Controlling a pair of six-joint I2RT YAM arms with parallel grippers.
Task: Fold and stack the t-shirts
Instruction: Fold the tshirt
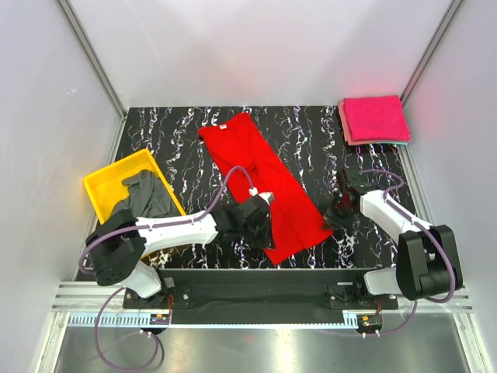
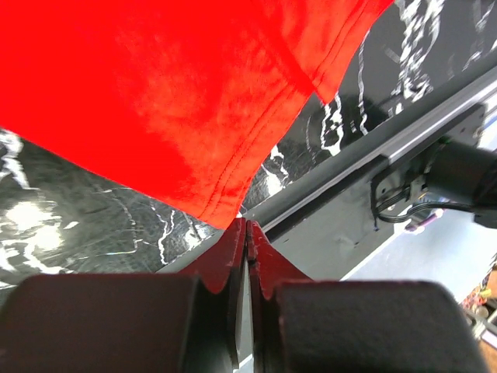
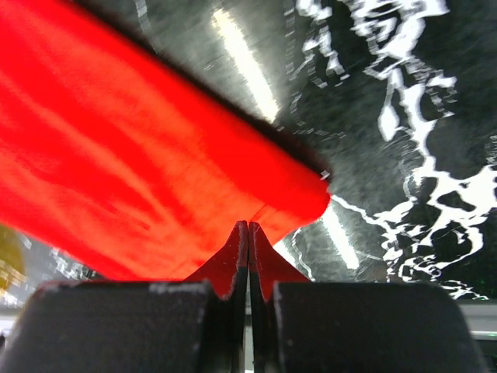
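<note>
red t-shirt (image 1: 260,175) axis far-left to near-right | left claw (image 2: 247,230) shut above hem | right claw (image 3: 248,230) pinches corner

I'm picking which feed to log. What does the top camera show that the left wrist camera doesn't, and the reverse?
Only the top view: the yellow tray holding a dark grey shirt, the pink stack at the far right corner, and the right tool. Only the left wrist: the left tool shut near a hem corner of the red shirt, stitching visible. Both: that shirt and the black marbled table.
</note>
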